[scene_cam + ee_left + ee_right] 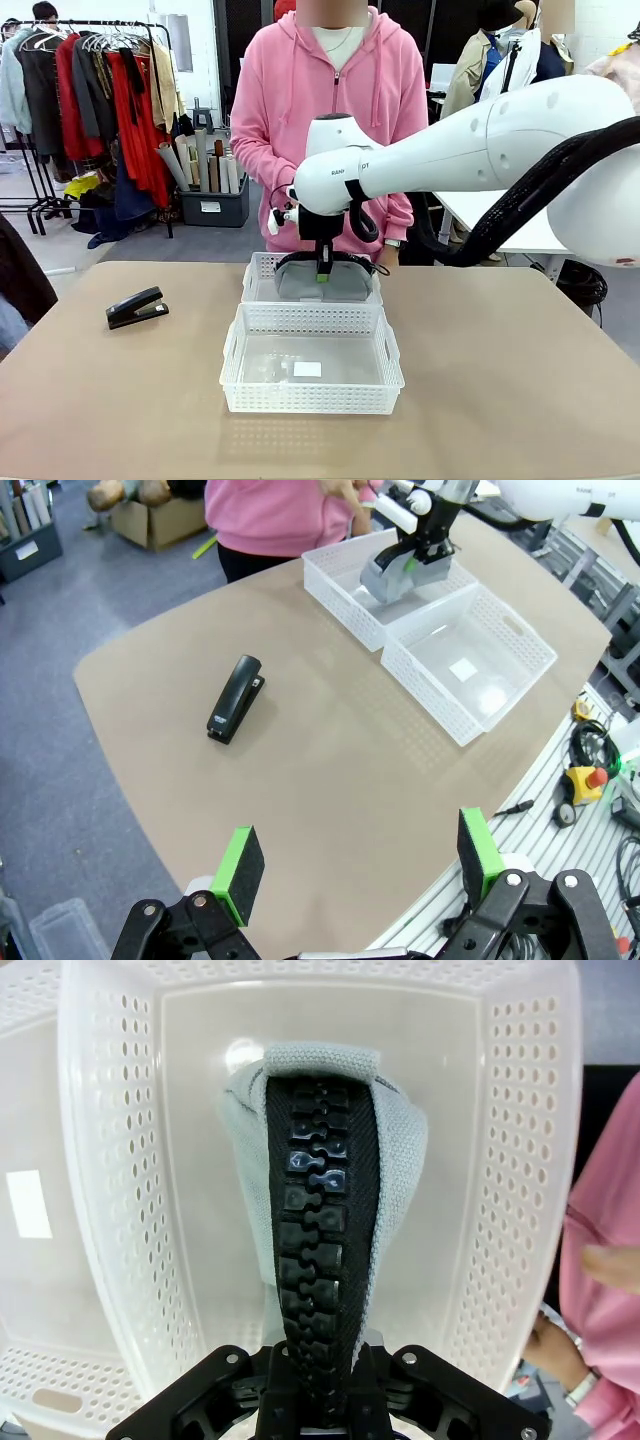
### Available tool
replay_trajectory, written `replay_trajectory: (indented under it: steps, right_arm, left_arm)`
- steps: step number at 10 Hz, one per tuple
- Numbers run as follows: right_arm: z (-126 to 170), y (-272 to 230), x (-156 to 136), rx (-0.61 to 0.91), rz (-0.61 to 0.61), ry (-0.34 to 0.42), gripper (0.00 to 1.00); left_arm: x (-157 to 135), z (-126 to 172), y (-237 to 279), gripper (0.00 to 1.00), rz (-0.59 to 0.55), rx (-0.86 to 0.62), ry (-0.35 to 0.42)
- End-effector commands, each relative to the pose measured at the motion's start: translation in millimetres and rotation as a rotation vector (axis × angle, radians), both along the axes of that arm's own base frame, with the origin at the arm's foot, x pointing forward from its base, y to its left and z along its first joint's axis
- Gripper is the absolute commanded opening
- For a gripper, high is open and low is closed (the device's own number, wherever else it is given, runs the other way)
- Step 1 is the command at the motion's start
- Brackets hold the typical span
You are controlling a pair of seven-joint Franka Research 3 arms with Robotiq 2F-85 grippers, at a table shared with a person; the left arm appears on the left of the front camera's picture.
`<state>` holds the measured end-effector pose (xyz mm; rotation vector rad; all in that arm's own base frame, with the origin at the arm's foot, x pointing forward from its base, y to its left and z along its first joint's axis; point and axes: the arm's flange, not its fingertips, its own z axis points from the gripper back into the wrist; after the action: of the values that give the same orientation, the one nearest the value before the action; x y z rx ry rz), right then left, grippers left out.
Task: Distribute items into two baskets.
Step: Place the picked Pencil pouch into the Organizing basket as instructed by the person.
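grey pouch (346, 285) in far basket (260, 268), pinched by right end effector (322, 269); left end effector (359, 859) spread.

Robot lab (emergency stop (583, 780), clothes rack (100, 100))

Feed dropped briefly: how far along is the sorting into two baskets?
Nothing looks finished. In hand: the right gripper is shut on the grey fabric pouch by its black zipper, holding it in the far white perforated plastic basket. Left: the small black stapler lies on the table, the near basket holds nothing, the left gripper is open.
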<state>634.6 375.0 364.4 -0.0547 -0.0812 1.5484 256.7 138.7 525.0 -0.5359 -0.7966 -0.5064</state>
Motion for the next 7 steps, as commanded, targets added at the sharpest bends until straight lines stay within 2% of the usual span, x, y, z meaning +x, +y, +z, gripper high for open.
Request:
replay_trajectory:
  steps: [1, 3, 7]
  right_arm:
    - [-6.6, 6.1, 11.2, 0.002, 0.048, -0.002, 0.0]
    - [-13.4, 6.7, 14.9, 0.021, 0.05, 0.021, 0.0]
    - [-14.7, 6.2, 17.7, 0.049, 0.074, 0.013, 0.0]
  left_arm:
    - [-0.1, 0.6, -0.4, 1.0, -0.004, -0.007, -0.006]
    - [-0.1, 0.6, -0.4, 1.0, -0.004, -0.007, -0.006]
    - [-0.1, 0.6, -0.4, 1.0, -0.004, -0.007, -0.006]
